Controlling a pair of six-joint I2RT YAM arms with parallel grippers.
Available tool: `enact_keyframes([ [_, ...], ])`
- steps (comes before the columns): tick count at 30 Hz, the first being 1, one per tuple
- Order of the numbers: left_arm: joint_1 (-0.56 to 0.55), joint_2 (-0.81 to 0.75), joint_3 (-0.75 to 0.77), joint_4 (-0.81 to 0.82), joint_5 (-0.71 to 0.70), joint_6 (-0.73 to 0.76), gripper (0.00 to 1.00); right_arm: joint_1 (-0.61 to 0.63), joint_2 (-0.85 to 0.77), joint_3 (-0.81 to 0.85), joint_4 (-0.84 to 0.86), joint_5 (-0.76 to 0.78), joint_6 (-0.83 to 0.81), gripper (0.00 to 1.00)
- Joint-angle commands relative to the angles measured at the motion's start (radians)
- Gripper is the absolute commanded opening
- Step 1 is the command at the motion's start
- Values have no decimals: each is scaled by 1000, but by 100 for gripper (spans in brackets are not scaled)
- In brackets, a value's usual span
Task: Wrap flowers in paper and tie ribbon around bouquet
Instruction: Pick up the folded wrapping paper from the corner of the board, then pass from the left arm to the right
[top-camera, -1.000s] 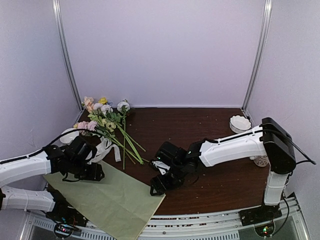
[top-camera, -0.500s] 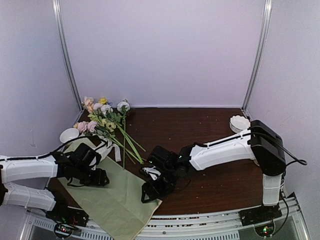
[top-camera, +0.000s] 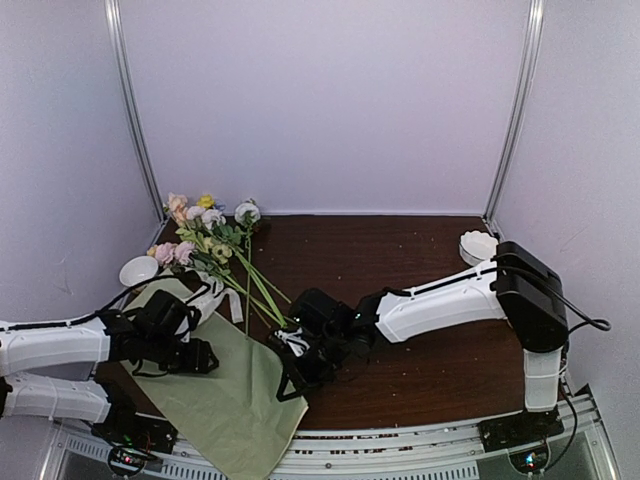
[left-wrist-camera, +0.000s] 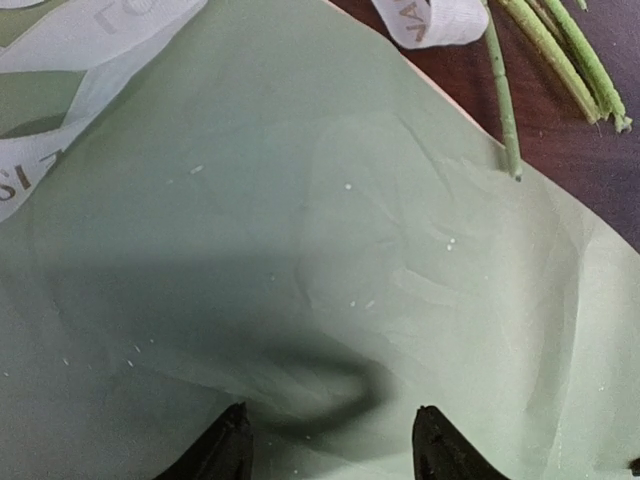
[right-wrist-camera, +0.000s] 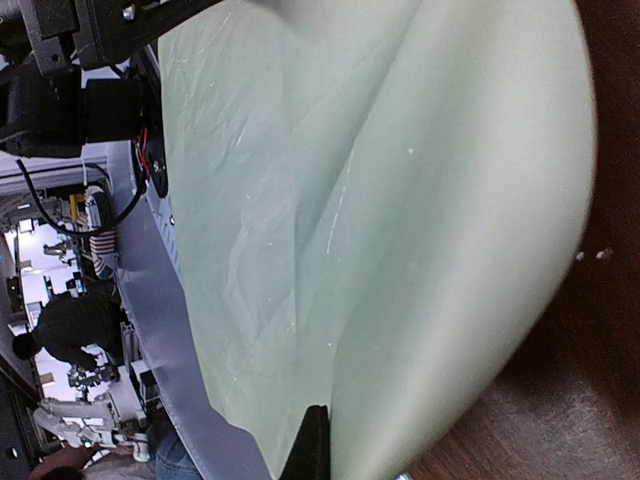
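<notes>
The dark brown surface carries everything. The paper is the largest thing on it. It lies sage-green side up at the near left, and its near part hangs over the front edge of the surface.

The right gripper is at the paper's right edge, with its jaws closed on that edge. In the right wrist view the sheet curves up off the wood beside the one dark finger that shows.

The left gripper is over the left part of the sheet. Its jaws are spread apart with nothing between them, and the paper lies flat just below them with their shadow on it. Whether the tips touch the sheet I cannot tell.

The flowers lie at the far left, blooms toward the back wall. Their green stems run toward the middle of the surface, and one stem end reaches the paper's far edge.

The ribbon lies loosely looped across the paper's far left corner, beside the stems and close to the left gripper.

A small white bowl sits left of the paper. A scalloped white dish sits at the far right.
</notes>
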Motion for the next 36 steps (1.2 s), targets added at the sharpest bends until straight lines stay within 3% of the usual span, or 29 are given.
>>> enact_keyframes([
  [1,-3,-124,-14,-80,-6,-17,58,2,-44,63,-84,-22,-67,0],
  [7,1,-298,150,-213,-157,11,60,5,-155,186,-490,40,-408,0],
  [12,6,-255,338,-299,-224,86,63,24,-278,339,-873,128,-734,0],
  [15,17,-197,435,-338,-246,130,64,22,-401,415,-1005,150,-840,0],
  [22,60,-156,517,-338,-251,200,65,-58,-613,524,-1077,191,-872,0],
  [25,68,-162,522,-342,-260,213,65,-164,-667,565,-1052,266,-815,0],
  [31,79,-194,507,-337,-273,213,65,-497,-732,535,-936,511,-600,0],
  [36,80,-181,530,-330,-275,258,65,-536,-772,462,-722,646,-540,0],
])
